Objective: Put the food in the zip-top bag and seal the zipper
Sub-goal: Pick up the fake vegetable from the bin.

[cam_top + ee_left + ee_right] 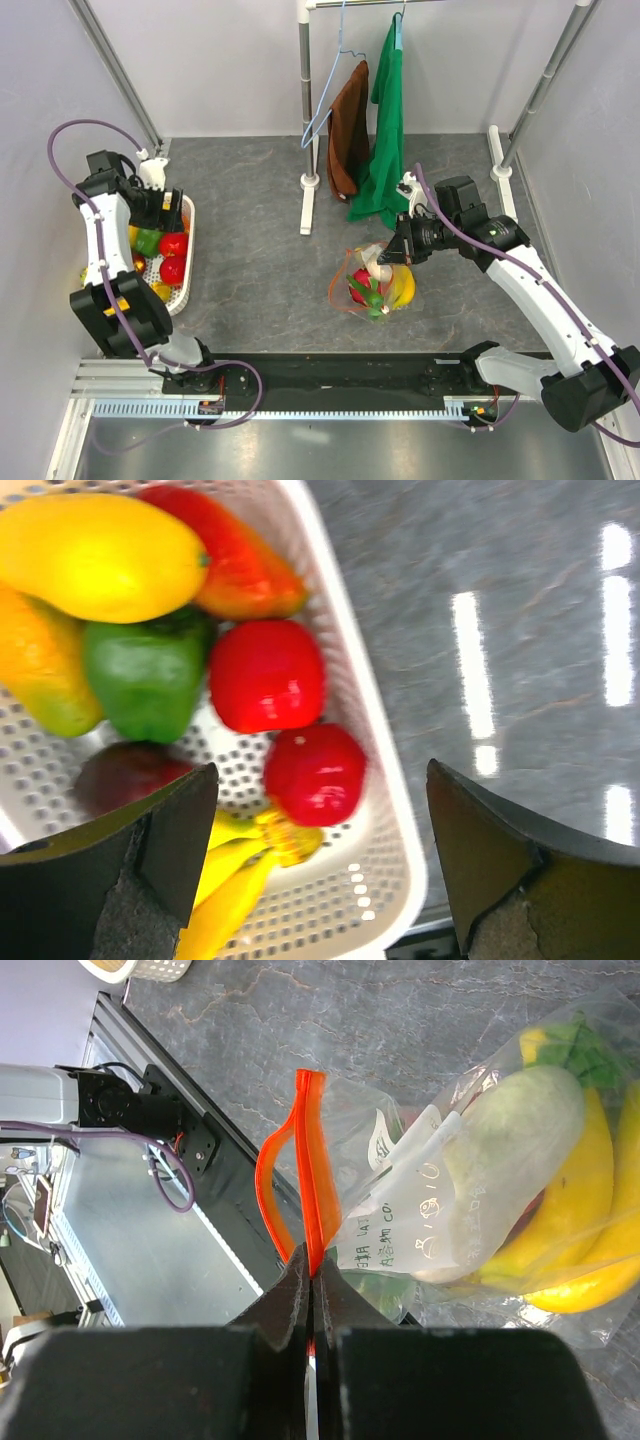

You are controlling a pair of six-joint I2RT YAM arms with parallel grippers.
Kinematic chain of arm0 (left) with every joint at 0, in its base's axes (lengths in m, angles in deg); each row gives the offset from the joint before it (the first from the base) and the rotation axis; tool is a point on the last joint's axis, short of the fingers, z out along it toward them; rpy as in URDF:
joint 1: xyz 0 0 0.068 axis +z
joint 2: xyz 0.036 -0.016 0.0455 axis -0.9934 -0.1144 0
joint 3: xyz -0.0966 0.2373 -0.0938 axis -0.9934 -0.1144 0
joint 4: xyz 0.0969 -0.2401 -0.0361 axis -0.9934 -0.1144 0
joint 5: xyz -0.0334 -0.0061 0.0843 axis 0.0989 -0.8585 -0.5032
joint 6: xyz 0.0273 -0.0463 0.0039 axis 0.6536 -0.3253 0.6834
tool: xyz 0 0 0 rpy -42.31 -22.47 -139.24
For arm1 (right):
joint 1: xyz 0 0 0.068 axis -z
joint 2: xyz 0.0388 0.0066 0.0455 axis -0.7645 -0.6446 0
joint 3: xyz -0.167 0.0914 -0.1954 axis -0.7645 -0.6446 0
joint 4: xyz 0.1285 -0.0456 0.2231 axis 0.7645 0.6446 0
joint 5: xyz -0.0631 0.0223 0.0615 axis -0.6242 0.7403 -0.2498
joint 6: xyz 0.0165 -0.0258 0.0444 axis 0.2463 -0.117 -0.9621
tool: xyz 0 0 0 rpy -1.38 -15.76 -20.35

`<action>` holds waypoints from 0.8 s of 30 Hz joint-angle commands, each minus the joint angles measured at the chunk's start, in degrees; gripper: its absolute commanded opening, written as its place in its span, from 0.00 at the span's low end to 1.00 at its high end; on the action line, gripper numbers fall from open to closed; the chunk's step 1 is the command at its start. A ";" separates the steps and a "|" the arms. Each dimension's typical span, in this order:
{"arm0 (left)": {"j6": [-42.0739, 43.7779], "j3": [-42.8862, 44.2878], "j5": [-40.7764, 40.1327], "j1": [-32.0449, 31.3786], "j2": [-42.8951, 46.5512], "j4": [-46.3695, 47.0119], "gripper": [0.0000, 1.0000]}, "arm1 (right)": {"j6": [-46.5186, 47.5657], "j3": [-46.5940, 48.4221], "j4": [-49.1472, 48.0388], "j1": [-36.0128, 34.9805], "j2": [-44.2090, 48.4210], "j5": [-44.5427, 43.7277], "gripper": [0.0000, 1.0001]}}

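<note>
Right fingers (295, 1298) pinch the red-orange zipper strip (312, 1160) of the clear zip-top bag (420, 1230) on the table (260, 280), its mouth unsealed. Left fingers (175, 825) gape wide over the white perforated basket (393, 810); I judge the red round piece (315, 772) directly below them.

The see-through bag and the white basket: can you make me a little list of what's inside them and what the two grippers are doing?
in the zip-top bag: banana bunch, whitish round piece, some green and red bits
zipper: its orange strips bow apart, so not sealed
right gripper: shut on the zipper
in the basket: green pepper, two red pieces, yellow fruit
left gripper: open over the basket, holding nothing
</note>
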 commanded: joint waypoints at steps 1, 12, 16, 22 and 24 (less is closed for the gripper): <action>7.95 0.29 -8.97 1.38 -3.12 4.75 0.90 | -0.34 2.22 -2.63 0.06 -0.09 3.06 0.00; 24.19 -10.60 -20.66 8.06 -2.51 14.49 0.95 | -0.17 2.04 -1.66 0.06 -0.18 2.18 0.00; 28.95 -14.91 -24.52 8.59 -1.46 20.90 1.00 | 0.01 3.01 -1.22 0.06 -0.53 1.65 0.00; 33.61 -17.81 -27.61 8.51 -3.21 26.10 1.00 | 0.27 3.10 -1.31 0.06 -0.44 1.48 0.00; 34.50 -18.43 -27.43 8.59 -4.00 27.16 1.00 | 0.36 2.75 -1.22 0.06 -0.44 1.39 0.00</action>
